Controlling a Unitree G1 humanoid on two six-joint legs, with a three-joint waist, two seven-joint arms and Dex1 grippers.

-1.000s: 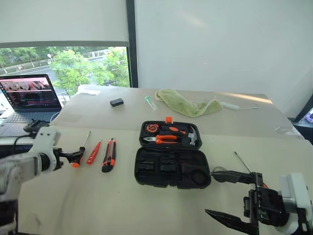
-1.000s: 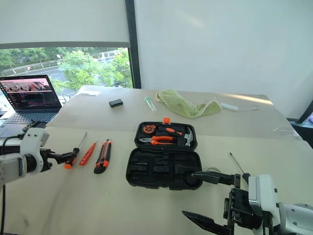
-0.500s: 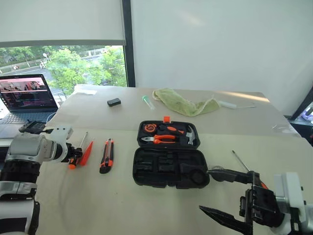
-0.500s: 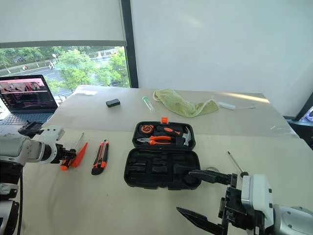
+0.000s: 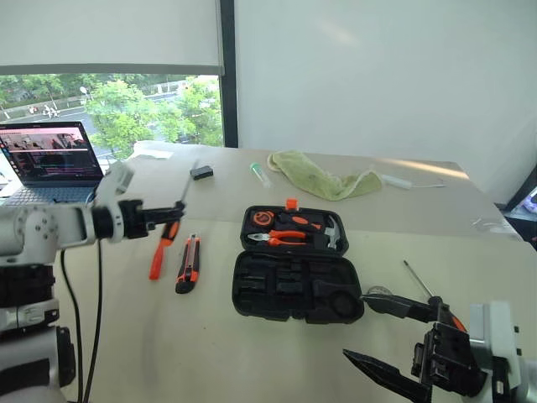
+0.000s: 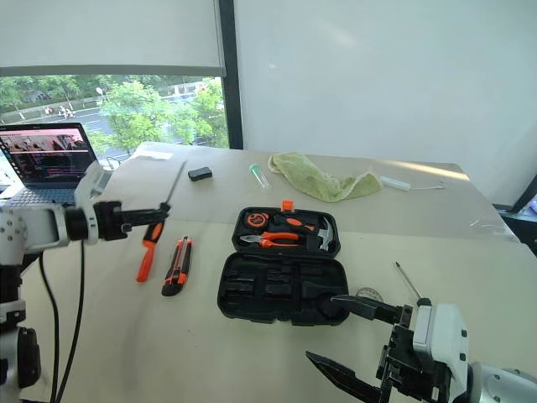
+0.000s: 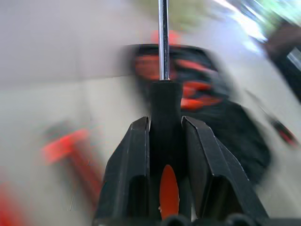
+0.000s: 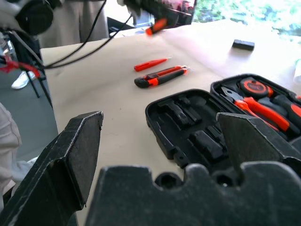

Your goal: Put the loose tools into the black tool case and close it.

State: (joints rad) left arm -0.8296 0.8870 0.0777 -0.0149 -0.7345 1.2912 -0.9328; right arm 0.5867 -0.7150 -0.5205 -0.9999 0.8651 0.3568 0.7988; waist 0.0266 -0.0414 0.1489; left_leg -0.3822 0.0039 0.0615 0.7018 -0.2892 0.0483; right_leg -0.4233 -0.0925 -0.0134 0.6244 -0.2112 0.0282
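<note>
Two arms are in view over the tabletop [image 5: 168,353]. The left tool [image 5: 161,215] is raised above the tabletop's left side, pointing roughly level toward the right, and is clamped on the handle of a long screwdriver [image 5: 176,211]; the shaft slants up and away from the fingers. In the left wrist view the black fingers [image 7: 134,169] press both sides of the black-and-orange handle. The right tool [image 5: 394,344] sits low at the near right edge, its two fingers spread wide and holding nothing.

The black tool case [image 5: 295,267] lies open at the centre of the tabletop. Its far half holds orange-handled pliers [image 5: 281,238], a hammer [image 5: 329,232] and a round tape measure [image 5: 262,219]; the near half shows unfilled moulded slots. Left of the case lie the utility knife [image 5: 187,264] and, just beside it, the small orange screwdriver [image 5: 158,259]. A second long screwdriver [image 5: 416,279] lies right of the case, with a small grey tape ring [image 5: 377,292] near it.

Farther back are a small black box [image 5: 200,172], a green cloth [image 5: 323,180] and a laptop [image 5: 46,159] at the far left. A window and white wall stand behind.
</note>
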